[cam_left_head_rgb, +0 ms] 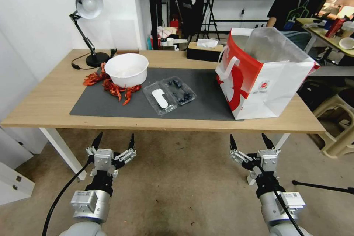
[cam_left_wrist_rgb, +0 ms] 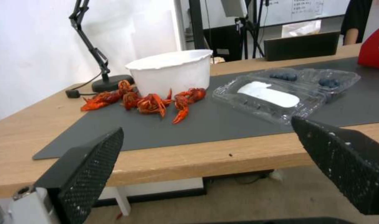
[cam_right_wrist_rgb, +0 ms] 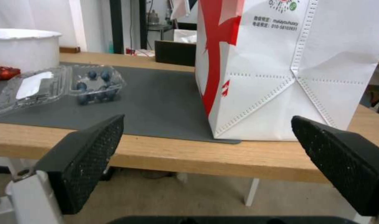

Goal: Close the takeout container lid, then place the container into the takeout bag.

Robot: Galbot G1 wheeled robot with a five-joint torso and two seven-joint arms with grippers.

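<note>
**Clear clamshell lies open on the mat, both grippers waiting in front of the table edge**

Clear plastic, folded flat open, is what sits ahead of the left gripper [cam_left_head_rgb: 113, 143]: the small hinged takeout container [cam_left_head_rgb: 180, 91] with dark blueberries in one half, and its lid [cam_left_head_rgb: 159, 98], white label showing, lying beside it on the dark grey rectangular mat [cam_left_head_rgb: 206, 99]. That left gripper hangs in front of the light wooden table [cam_left_head_rgb: 37, 107], above the height of its top, black textured fingers [cam_left_wrist_rgb: 87, 168] spread wide and holding nothing. Farther from it, beyond the mat's near edge, a round white bowl [cam_left_head_rgb: 127, 69] stands with red crayfish [cam_left_head_rgb: 118, 89] scattered around its base, and a black desk lamp [cam_left_head_rgb: 86, 18] rises behind that.

The container lies between the two arms, closer to the left gripper's side, well apart from both.

Ahead of the right gripper [cam_left_head_rgb: 250, 143] stands the large red-and-white paper takeout bag [cam_left_head_rgb: 265, 84], upright with its mouth open and silvery lining showing, its base partly on the mat and partly on bare wood. The right gripper also hangs in front of the table edge, its fingers [cam_right_wrist_rgb: 85, 161] spread apart and empty. From its wrist view the bag is straight ahead and the container [cam_right_wrist_rgb: 96, 84] off to the side, near the bowl [cam_right_wrist_rgb: 23, 46].
</note>
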